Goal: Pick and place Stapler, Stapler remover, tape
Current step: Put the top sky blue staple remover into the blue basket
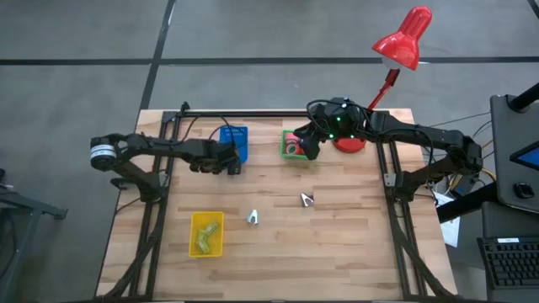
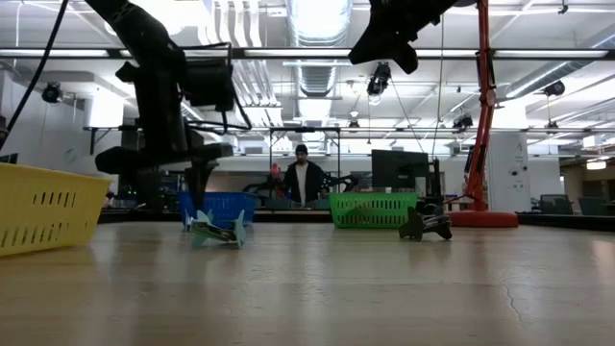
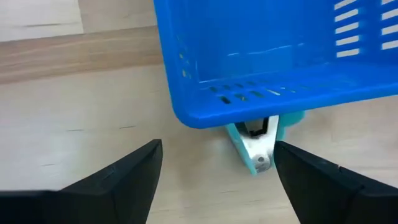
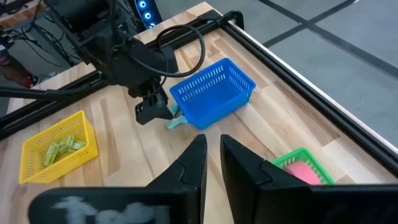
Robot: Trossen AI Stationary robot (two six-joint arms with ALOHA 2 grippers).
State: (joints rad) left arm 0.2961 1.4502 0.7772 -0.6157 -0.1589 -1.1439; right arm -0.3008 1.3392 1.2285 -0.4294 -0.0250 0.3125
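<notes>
My left gripper (image 3: pixel 214 180) is open at the near wall of the blue bin (image 1: pixel 235 140). A teal-and-white stapler remover (image 3: pixel 258 146) lies on the table against that wall, ahead of the fingers, which stand apart on either side and do not touch it. My right gripper (image 4: pixel 213 158) is shut and empty, raised over the green bin (image 1: pixel 287 141), which holds red tape (image 4: pixel 301 173). Two more small removers lie on the table, one pale (image 1: pixel 253 217) and one dark (image 1: pixel 306 199). A stapler does not show clearly.
A yellow bin (image 1: pixel 206 233) with green items stands near the table's near-left part. A red desk lamp (image 1: pixel 402 42) stands with its base (image 1: pixel 349 143) at the far edge, right of the green bin. Bare wood lies across the near middle and right. A person stands in the room beyond.
</notes>
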